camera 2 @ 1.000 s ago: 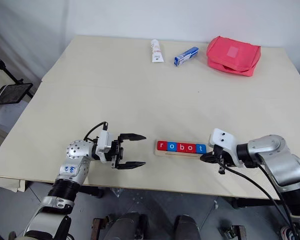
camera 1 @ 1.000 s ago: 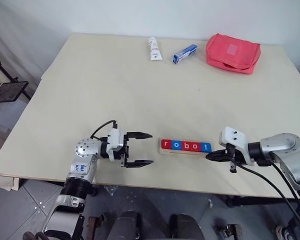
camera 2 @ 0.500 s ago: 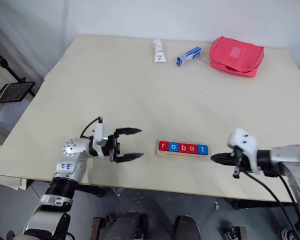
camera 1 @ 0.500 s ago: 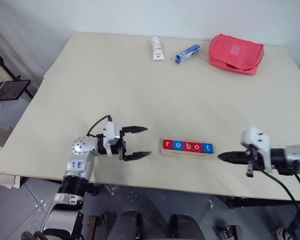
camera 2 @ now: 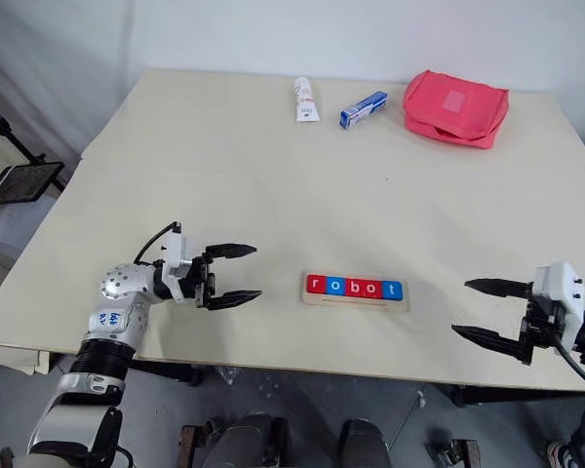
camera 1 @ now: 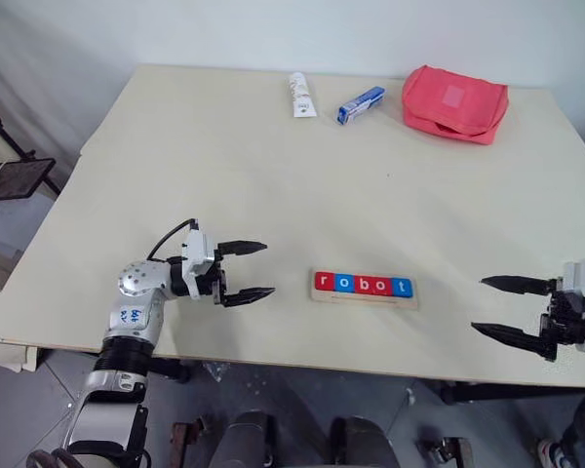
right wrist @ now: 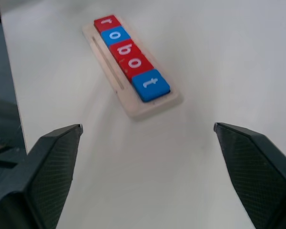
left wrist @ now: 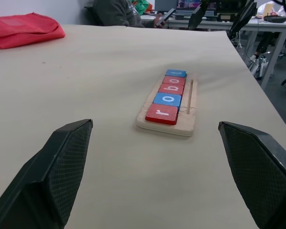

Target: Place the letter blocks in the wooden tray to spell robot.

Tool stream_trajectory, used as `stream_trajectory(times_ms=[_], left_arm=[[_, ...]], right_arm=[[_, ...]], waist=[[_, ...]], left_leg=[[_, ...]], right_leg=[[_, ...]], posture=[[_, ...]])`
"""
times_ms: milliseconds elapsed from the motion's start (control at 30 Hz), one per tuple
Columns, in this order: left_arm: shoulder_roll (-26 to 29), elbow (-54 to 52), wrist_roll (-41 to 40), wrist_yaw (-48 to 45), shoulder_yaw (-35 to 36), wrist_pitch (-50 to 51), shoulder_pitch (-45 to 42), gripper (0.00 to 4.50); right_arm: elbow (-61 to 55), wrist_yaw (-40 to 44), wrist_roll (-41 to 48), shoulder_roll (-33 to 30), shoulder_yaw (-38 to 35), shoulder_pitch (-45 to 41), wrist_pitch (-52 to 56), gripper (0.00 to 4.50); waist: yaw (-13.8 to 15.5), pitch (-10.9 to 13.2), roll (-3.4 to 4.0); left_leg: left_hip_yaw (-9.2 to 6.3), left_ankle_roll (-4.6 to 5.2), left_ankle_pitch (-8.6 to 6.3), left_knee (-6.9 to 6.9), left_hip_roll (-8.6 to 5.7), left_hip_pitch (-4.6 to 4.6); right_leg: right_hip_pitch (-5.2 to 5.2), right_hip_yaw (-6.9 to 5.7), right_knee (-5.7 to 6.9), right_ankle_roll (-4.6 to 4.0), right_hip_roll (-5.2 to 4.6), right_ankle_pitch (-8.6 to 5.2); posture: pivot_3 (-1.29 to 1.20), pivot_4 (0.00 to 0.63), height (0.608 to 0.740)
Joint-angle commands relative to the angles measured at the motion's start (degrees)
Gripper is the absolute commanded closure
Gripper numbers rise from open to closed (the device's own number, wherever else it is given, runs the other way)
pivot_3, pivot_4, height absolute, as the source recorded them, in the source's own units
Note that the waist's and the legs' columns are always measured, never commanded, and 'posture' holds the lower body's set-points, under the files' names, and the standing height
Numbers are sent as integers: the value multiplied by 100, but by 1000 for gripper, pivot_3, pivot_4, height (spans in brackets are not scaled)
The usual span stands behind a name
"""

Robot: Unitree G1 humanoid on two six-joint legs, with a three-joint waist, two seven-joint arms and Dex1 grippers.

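Observation:
Several red and blue letter blocks (camera 1: 363, 285) lie side by side in the wooden tray (camera 1: 412, 296) near the table's front edge, reading r, o, b, o, t from left to right. My left gripper (camera 1: 254, 269) stands open to the left of the tray, pointing at it, apart from it and with nothing between its fingers. Off to the tray's right, my right gripper (camera 1: 491, 305) is also open and holds nothing, its fingers (right wrist: 257, 167) aimed back at the blue t block (right wrist: 150, 85). The left wrist view shows the red r block (left wrist: 161, 113) nearest.
At the table's far edge lie a white tube (camera 1: 300, 94), a blue-and-white oblong box (camera 1: 361, 104) and a red pouch (camera 1: 454, 102). The front table edge (camera 1: 302, 369) runs just below both grippers. In the left wrist view a person (left wrist: 124, 11) sits beyond the table.
My right gripper has opened wide and drawn away to the right from the tray's end. My left gripper has moved a little to the left, staying open. The blocks have not moved.

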Motion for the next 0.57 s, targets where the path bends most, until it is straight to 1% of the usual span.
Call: stream_trajectory(times_ms=[33, 100, 233, 367, 500, 567], left_arm=[[185, 57, -140, -202, 142, 88, -69, 0], [260, 76, -170, -298, 155, 147, -71, 0], [378, -86, -367, -632, 172, 369, -20, 0], [416, -162, -496, -761, 238, 465, -41, 0], [464, -216, -593, -803, 314, 540, -59, 0], [449, -220, -689, -969, 357, 491, -66, 0]], right_arm=[[595, 410, -2, -270, -110, -180, -415, 48], [878, 466, -42, -346, -92, -243, -564, 48], [1130, 654, 330, -479, -108, -289, -579, 48], [1256, 647, 466, -537, -172, -441, -422, 48], [1301, 654, 624, -702, -83, -332, -334, 48], [1322, 654, 607, -697, -85, -356, -332, 48]], waist=[[0, 0, 0], [0, 0, 0], [-1, 0, 0], [-4, 0, 0], [-3, 0, 0], [0, 0, 0]], left_leg=[[0, 0, 0, 1, 0, 0], [0, 0, 0, 1, -1, 0], [-2, 0, 0, 0, 0, -1], [-1, 0, 0, 0, 2, 0], [-1, 0, 0, 0, 2, -1], [-2, 0, 0, 0, 2, 0]], right_leg=[[0, 0, -1, 0, 0, 0], [0, 0, -1, 0, -1, 0], [0, -1, -1, 0, -1, 0], [0, -1, -1, 0, 0, 0], [0, 0, -1, 0, 0, 0], [0, -1, -1, 0, -1, 0]], posture=[[0, 150, 740], [0, 150, 740], [0, 150, 740], [0, 150, 740], [0, 150, 740], [0, 150, 740]])
